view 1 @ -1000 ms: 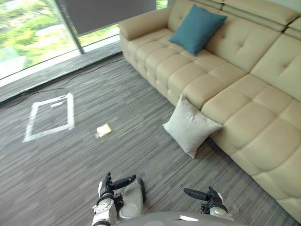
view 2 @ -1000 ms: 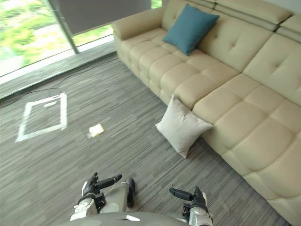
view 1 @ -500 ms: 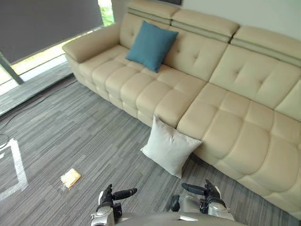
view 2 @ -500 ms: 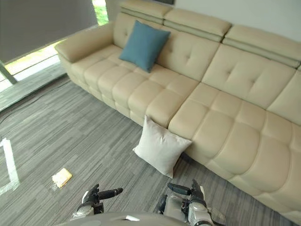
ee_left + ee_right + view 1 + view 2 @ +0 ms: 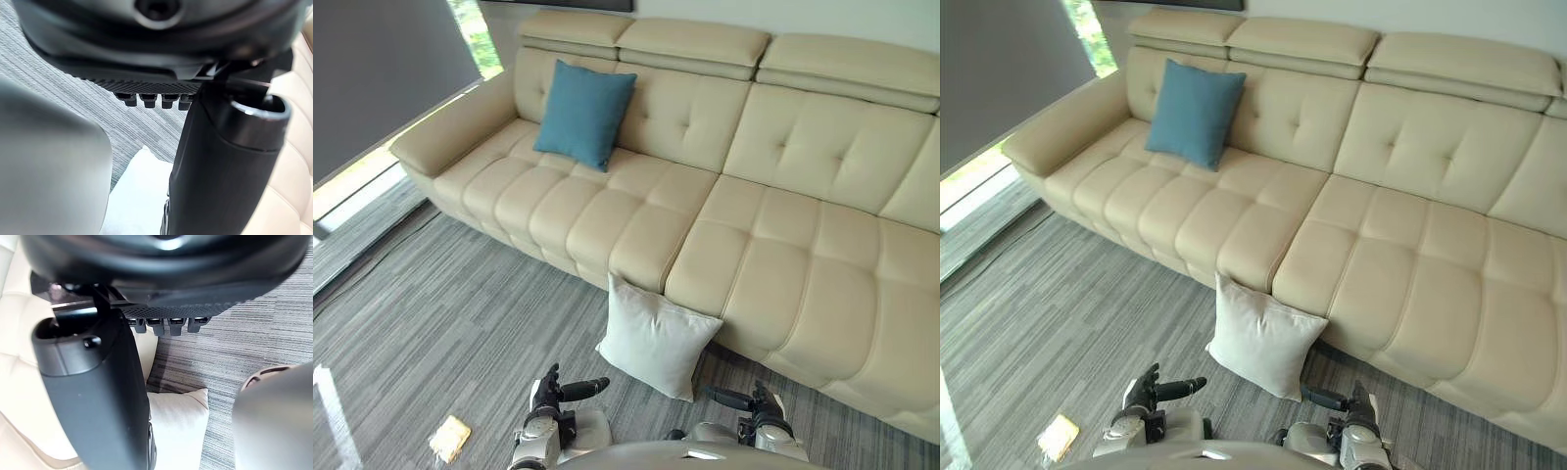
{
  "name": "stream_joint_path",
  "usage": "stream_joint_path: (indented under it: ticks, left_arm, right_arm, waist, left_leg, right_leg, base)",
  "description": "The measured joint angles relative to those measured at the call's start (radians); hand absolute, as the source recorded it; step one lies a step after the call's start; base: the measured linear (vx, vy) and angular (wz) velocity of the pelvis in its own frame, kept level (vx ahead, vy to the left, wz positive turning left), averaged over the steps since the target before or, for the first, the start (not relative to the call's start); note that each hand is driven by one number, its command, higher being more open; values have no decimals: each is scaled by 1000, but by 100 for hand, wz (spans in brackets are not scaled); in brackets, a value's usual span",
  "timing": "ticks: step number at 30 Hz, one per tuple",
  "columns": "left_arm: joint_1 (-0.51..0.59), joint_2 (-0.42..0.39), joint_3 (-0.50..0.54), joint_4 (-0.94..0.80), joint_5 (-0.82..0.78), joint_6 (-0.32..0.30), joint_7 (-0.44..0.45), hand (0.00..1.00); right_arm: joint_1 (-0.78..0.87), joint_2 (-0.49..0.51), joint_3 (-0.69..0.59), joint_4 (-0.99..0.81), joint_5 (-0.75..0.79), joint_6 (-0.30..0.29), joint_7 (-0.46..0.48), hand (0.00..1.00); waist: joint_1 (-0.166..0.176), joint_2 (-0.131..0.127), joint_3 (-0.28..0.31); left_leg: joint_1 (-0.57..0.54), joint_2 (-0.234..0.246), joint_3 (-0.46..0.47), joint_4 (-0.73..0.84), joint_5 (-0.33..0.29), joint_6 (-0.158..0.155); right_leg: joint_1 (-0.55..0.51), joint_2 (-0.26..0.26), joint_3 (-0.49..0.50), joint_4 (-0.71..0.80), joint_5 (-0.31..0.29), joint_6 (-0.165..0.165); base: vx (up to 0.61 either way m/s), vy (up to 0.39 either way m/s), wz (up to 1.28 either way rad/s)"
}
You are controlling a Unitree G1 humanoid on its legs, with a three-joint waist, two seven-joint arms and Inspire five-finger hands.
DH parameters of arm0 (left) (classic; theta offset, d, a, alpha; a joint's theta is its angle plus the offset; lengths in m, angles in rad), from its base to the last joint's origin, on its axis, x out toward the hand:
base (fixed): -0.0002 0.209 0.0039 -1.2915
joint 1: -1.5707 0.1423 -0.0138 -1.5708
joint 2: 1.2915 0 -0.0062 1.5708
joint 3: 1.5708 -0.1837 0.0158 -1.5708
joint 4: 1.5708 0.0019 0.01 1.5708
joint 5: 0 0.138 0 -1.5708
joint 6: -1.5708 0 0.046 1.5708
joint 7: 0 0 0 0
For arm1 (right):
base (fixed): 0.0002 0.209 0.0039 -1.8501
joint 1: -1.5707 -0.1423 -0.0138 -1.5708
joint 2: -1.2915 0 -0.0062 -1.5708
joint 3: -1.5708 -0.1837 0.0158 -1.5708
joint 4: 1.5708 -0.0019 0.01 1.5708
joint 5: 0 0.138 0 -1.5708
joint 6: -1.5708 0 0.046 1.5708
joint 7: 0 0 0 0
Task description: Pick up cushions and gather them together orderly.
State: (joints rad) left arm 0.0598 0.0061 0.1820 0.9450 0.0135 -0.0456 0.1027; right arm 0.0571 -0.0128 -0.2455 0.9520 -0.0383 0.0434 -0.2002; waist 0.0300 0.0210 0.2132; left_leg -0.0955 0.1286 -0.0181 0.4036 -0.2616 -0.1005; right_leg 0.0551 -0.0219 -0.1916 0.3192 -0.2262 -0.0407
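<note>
A white cushion (image 5: 654, 338) stands on the carpet, leaning against the front of the beige sofa (image 5: 783, 255). A teal cushion (image 5: 583, 113) leans on the sofa's backrest at the left end. My left hand (image 5: 551, 392) hovers low over the carpet, left of the white cushion, fingers straight and holding nothing. My right hand (image 5: 760, 402) hovers just right of the cushion's lower corner, also open and free. The white cushion (image 5: 137, 196) appears past the left hand's thumb, and the white cushion (image 5: 178, 426) lies beyond the right hand's thumb.
A small yellow flat object (image 5: 449, 438) lies on the grey carpet at the lower left. A window with a dark blind (image 5: 372, 69) runs along the left. A dark cable (image 5: 362, 269) trails by the window edge.
The camera has swung right and closer to the sofa, so the whole scene has shifted left. Both hands stay low and open, now flanking the white cushion.
</note>
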Motion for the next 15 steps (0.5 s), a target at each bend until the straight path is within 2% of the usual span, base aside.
stream_joint_path:
  ticks: [1,2,4,6,10,14,15]
  left_arm:
    - [0,-4,0,14,0,-4,0,100]
    - [-5,10,-2,26,3,-7,-1,100]
    - [0,35,-1,33,20,-8,0,100]
    - [-4,43,-2,45,22,-7,-1,100]
    - [-9,43,-16,61,30,-7,2,100]
    - [-12,40,-46,60,30,-8,9,100]
    - [-21,36,-45,60,25,-8,21,100]
  right_arm:
    - [2,-7,1,0,0,0,0,100]
    - [3,5,7,5,0,1,-1,100]
    - [16,25,26,3,0,0,-3,100]
    - [20,31,36,3,0,0,-3,100]
    - [22,28,42,3,0,-2,-7,100]
    - [15,16,47,5,1,-4,-15,100]
    - [3,2,62,5,2,-4,-26,100]
  waist:
    - [-1,13,-8]
    - [-2,-3,-18]
    - [-5,-44,-40]
    - [-5,-56,-48]
    - [-5,-48,-50]
    - [-5,-34,-47]
    - [-2,-26,-31]
  left_leg:
    - [14,5,2,-47,115,15]
    - [30,-2,24,-49,113,2]
    - [52,-32,78,-87,111,21]
    - [61,-43,100,-93,107,29]
    - [97,-57,159,-121,98,43]
    - [90,-49,171,-123,96,42]
    - [69,-41,170,-110,91,41]
  right_leg:
    - [-2,10,29,16,-14,23]
    - [-1,-6,56,26,-23,39]
    - [-17,-43,96,26,-29,58]
    - [-17,-55,116,15,-27,72]
    - [-6,-68,168,-16,-14,94]
    - [-19,-63,173,-17,-13,95]
    - [-41,-57,173,-2,-13,95]
  base:
    - [185,291,-62]
    - [154,251,-67]
    - [139,220,-53]
    - [111,181,-38]
    - [64,111,-33]
    - [7,-6,-8]
    - [-44,-57,-4]
